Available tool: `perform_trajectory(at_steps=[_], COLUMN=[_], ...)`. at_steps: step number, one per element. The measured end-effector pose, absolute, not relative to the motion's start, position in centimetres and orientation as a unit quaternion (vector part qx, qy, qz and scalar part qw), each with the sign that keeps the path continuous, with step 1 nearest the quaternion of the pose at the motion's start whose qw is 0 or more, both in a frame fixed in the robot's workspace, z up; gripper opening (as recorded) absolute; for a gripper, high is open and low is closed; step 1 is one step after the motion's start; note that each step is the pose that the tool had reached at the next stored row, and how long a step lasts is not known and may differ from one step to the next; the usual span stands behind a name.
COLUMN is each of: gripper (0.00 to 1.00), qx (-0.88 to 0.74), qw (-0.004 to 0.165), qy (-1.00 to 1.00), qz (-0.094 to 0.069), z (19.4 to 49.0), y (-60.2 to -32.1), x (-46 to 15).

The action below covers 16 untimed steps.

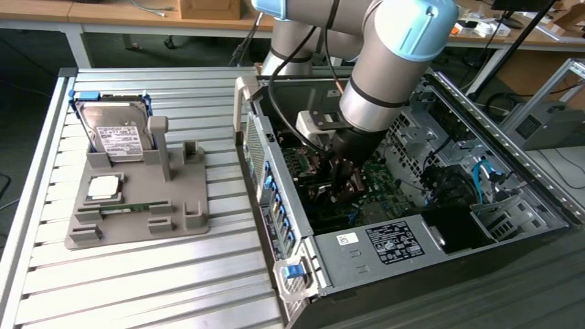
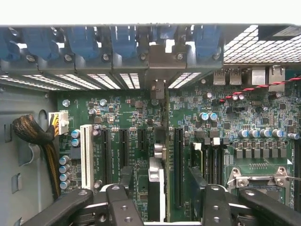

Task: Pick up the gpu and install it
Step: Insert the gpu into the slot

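I see my pincer (image 2: 162, 200) spread apart, released above the gpu (image 2: 159, 181), which stands edge-on in a slot of the green motherboard (image 2: 244, 117).

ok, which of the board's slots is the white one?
The long slot at the row's end, beside the yellow-black cable bundle. The rest, toward the gpu, are black.

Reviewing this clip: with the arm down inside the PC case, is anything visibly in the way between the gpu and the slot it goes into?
Nothing visible does. In the wrist view the gpu stands on edge on the motherboard, its bracket end up against the rear slot openings. The gripper straddles it with jaws open. How fully it is seated cannot be told.
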<state>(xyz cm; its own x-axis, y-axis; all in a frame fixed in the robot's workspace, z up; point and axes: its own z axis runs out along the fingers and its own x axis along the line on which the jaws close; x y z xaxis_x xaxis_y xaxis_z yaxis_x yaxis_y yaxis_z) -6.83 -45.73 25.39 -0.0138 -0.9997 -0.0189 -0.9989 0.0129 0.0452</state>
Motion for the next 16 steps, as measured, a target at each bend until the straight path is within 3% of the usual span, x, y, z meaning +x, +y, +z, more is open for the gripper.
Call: perform_trajectory(at_steps=[11,16], gripper=[0.58,0.44], qx=[0.702,0.702], qw=[0.006,0.006], qy=[-0.712,-0.711], qz=[-0.020,-0.020], z=[28.5,28.7], y=[-45.7,-45.7], x=[-7.0,-7.0])
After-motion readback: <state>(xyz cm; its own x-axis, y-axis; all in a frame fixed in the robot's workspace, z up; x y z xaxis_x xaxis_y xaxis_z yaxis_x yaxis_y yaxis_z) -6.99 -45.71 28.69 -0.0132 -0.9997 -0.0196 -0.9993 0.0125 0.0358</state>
